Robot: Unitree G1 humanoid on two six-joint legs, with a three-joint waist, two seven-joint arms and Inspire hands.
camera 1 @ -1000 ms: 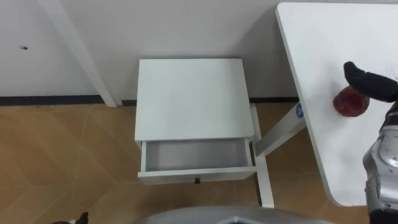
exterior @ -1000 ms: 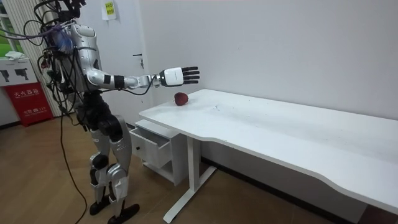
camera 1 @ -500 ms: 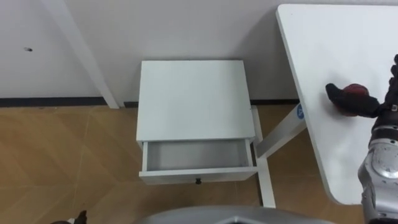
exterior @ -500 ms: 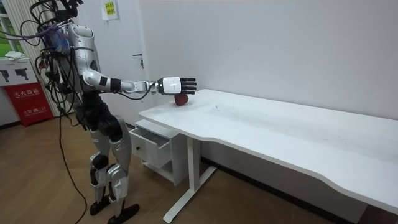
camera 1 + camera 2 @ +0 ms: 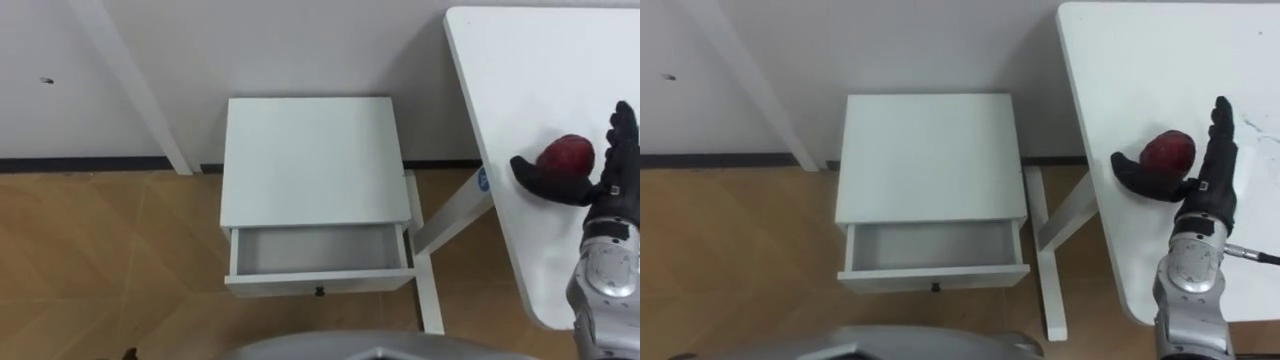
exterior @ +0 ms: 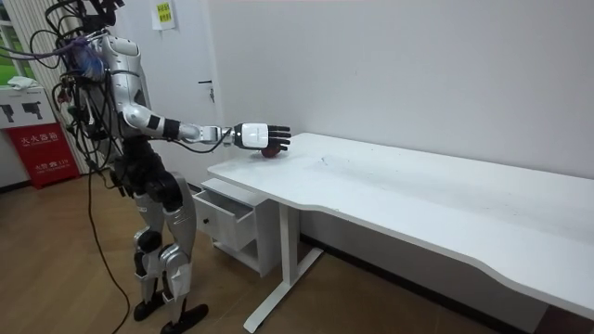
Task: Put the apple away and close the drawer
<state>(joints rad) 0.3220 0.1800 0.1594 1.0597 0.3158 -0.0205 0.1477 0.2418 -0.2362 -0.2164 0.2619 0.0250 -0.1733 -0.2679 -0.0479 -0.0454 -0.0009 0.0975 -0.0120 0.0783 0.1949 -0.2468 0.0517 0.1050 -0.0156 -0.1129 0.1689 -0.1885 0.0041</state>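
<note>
The right hand (image 5: 1202, 180) is held spread just above the white surface (image 5: 1140, 60), fingers (image 5: 1219, 120) straight and pointing toward the wall, thumb splayed out wide. The apple (image 5: 1168, 150) sits on the surface in the crook between thumb and fingers, against the hand but not clasped. Beside the surface stands a small white cabinet (image 5: 305, 160), its drawer (image 5: 315, 250) pulled open, well apart from the apple.
</note>
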